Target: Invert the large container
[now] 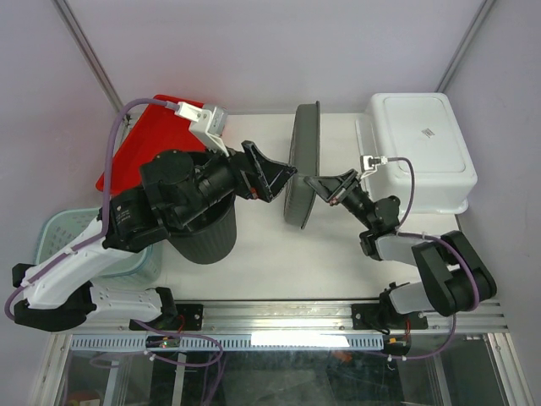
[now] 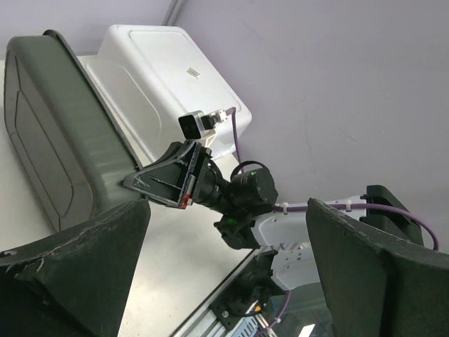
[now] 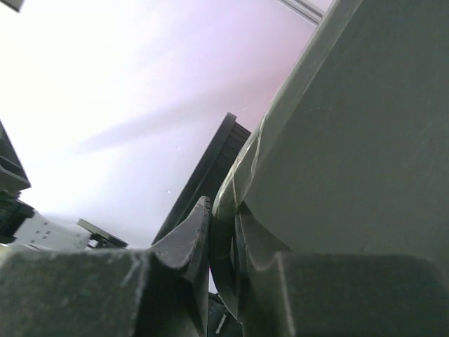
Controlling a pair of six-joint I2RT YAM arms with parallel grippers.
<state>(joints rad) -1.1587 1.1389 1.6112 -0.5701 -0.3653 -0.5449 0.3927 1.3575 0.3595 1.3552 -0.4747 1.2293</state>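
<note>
The large grey container (image 1: 303, 165) stands on its long edge in the middle of the table, its open side facing right. My right gripper (image 1: 325, 188) is shut on its rim from the right; in the right wrist view the fingers (image 3: 189, 246) pinch the rim and the container's wall (image 3: 351, 140) fills the right side. My left gripper (image 1: 275, 173) is open and empty, just left of the container and apart from it. In the left wrist view the container (image 2: 56, 126) is at the left, with the right gripper (image 2: 151, 181) on its rim and my left fingers (image 2: 77, 267) spread wide.
A white tub (image 1: 418, 148) lies bottom up at the back right, close behind the right arm. A dark round bin (image 1: 207, 241) sits under the left arm. A red board (image 1: 144, 139) leans at the back left. A mint basket (image 1: 68, 233) is at the left edge.
</note>
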